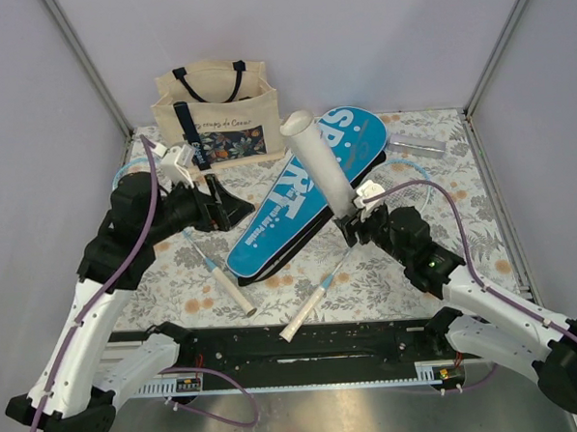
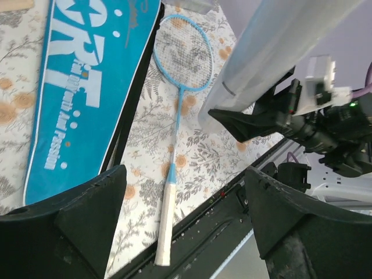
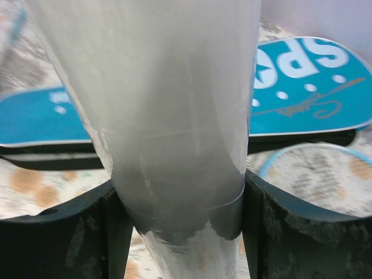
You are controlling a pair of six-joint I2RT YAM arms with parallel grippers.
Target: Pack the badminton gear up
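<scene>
Gripping the white tube (image 1: pixel 320 161) near its lower end, the right hand (image 1: pixel 351 217) is pinching it between both fingers. It is holding the tube tilted above the middle of the desk (image 1: pixel 176 290), with the upper end leaning toward the far edge. The left hand (image 1: pixel 228 205) is hovering spread wide with nothing in it, toward the left edge and just in front of the beige tote (image 1: pixel 220 113) at the far left corner.

Under the tube, the blue case (image 1: pixel 270 227) is lying diagonally across the desk, its wide end toward the far right corner and its narrow end toward the near edge. One racket (image 1: pixel 224 282) is lying left of the case and the other racket (image 1: pixel 308 307) right of it. Both white handles are pointing at the near edge, and both heads are partly hidden by the arms.

I am judging the tube to be light, stiff and smooth. Held so close to one end, it looks likely to swing or slip, and a grip nearer its middle would steady it. The rackets look light, with thin shafts and delicate strings, so the handle seems the safest place to take them. The case looks soft and floppy, and its opening would probably need holding apart.

Big white letters on the case are spelling SPORT, with a smaller line beneath ending in "And Passion". The tote's print is showing "de Coeur", and the rest is too small to read.
</scene>
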